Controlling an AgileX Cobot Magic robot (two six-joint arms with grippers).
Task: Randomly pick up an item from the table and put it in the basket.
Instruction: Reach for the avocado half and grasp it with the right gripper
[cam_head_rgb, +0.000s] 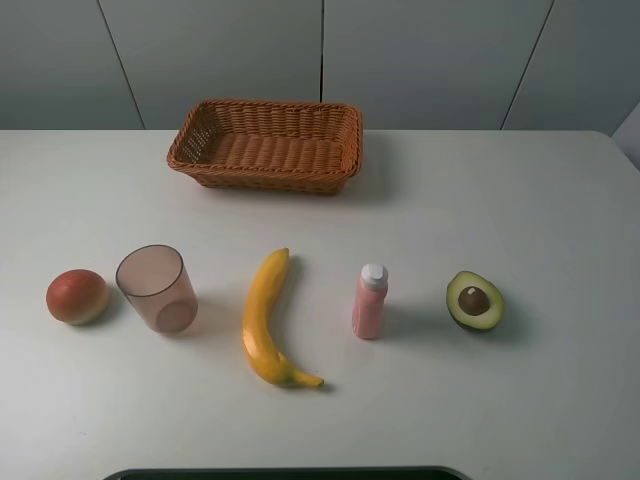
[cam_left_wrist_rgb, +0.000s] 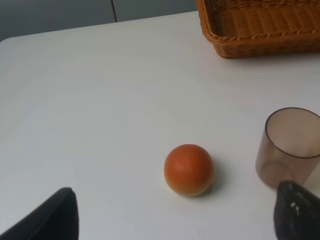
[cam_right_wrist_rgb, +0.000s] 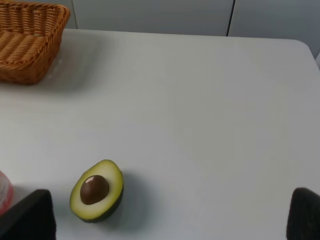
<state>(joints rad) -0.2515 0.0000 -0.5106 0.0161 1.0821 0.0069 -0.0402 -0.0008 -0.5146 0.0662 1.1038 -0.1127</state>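
Nothing done yet: the halved dark-green avocado with brown pit (cam_head_rgb: 475, 300) lies right of centre on the white tabletop (cam_head_rgb: 500, 200); the orange-brown wicker basket (cam_head_rgb: 262, 172), upper centre, is empty; left gripper (cam_left_wrist_rgb: 175, 220) and right gripper (cam_right_wrist_rgb: 170, 220) gape, holding nothing.

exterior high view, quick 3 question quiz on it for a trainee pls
1. True or false: the basket holds nothing.
2. How many items lie in the row in front of it? A three, B five, C seven.
3. Which item sits at the right end of that row?
Key: 1 true. 2 B. 3 the avocado half.
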